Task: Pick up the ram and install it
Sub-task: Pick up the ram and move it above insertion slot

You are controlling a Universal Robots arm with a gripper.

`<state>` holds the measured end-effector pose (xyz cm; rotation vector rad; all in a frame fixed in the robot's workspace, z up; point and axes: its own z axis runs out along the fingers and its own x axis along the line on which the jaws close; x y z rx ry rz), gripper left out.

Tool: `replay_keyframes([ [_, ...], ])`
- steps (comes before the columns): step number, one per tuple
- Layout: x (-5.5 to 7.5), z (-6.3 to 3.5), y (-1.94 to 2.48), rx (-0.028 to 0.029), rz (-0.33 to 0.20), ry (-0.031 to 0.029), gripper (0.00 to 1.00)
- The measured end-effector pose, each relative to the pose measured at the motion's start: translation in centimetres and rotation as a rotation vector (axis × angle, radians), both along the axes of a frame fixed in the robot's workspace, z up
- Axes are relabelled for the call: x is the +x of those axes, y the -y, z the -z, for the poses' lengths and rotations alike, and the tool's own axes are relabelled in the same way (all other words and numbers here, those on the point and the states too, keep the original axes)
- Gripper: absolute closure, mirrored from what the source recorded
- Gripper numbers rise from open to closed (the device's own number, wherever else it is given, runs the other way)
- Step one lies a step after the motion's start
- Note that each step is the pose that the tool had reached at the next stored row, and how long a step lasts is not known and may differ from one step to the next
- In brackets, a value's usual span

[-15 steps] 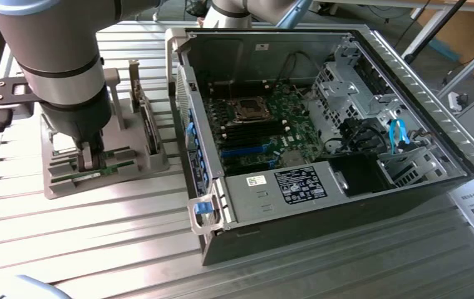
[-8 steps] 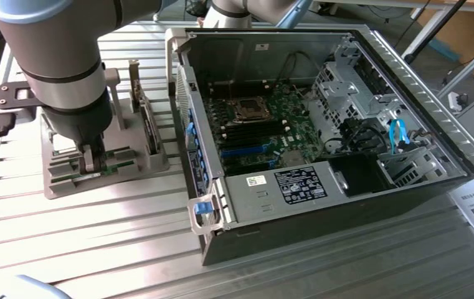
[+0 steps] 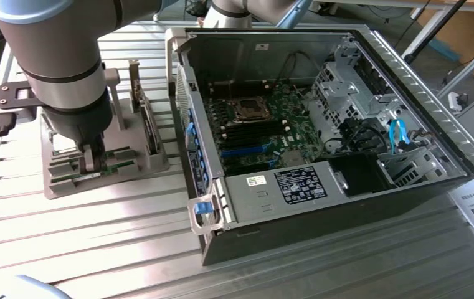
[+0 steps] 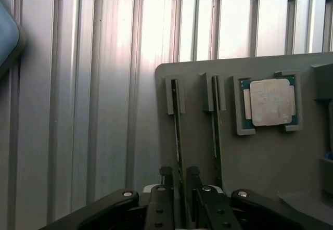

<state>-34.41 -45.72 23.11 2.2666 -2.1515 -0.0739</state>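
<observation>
In the grey holder (image 4: 260,157), the ram (image 4: 178,131) stood on its long edge in a slot, seen so nearly edge-on that its chips were hard to make out. My gripper (image 4: 179,174) straddled its near end, one of the fingers (image 4: 166,177) on each side, jaws part open and not pressing it. Its far end sat in a small bracket; its near end was hidden behind my own body. A second ram stick (image 4: 214,120) stood in the next slot, nearer the processor (image 4: 269,101) in its square pocket. A blue-grey shape (image 4: 8,32) was cut off at the frame edge; I could not tell what it was. In the exterior view, my arm (image 3: 62,68) covered much of the holder, with the open computer case (image 3: 303,124) to that view's right on the slatted table (image 3: 95,237).
</observation>
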Motion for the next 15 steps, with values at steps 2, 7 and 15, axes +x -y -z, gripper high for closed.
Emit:
replay_keyframes([
  [2,0.00,0.00,-0.17,0.0000,0.000,-0.0001,0.75],
  [7,0.00,0.01,-0.27,-0.0001,0.000,-0.0002,0.75],
  [15,0.00,0.64,-0.27,-0.0001,0.000,-0.0002,0.75],
])
